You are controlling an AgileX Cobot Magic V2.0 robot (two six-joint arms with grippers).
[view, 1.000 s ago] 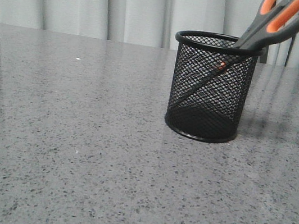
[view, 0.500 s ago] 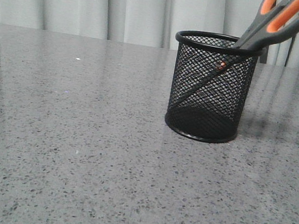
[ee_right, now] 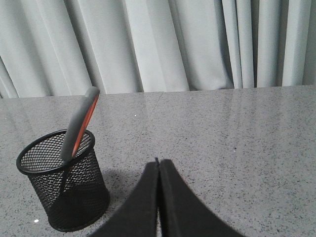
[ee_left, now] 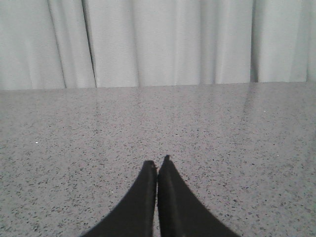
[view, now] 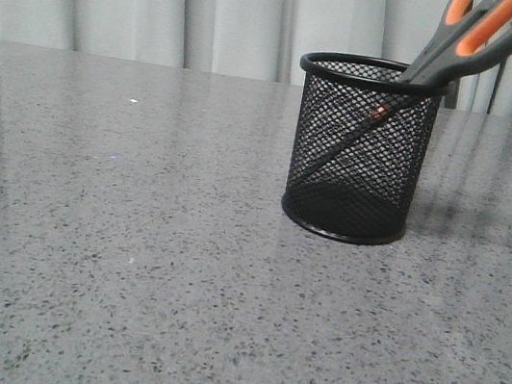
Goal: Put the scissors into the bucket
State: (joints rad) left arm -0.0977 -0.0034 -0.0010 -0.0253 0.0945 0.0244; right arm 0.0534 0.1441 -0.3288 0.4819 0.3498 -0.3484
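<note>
Black mesh bucket (view: pixel 362 150) was seen right of the middle, with the stiff scissors (view: pixel 459 47) leaned inside, handles up. Both grippers, left (ee_left: pixel 157 165) and right (ee_right: pixel 158 165), were closed on nothing. The light scissors would best be held by the handles.

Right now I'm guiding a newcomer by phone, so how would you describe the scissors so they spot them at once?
On the grey speckled table stands one black wire-mesh pen cup, right of centre in the front view. The scissors lean in it, blades down, handles jutting over the rim toward the right. Their dark grey loops lined with orange are the scene's only bright colour.
</note>
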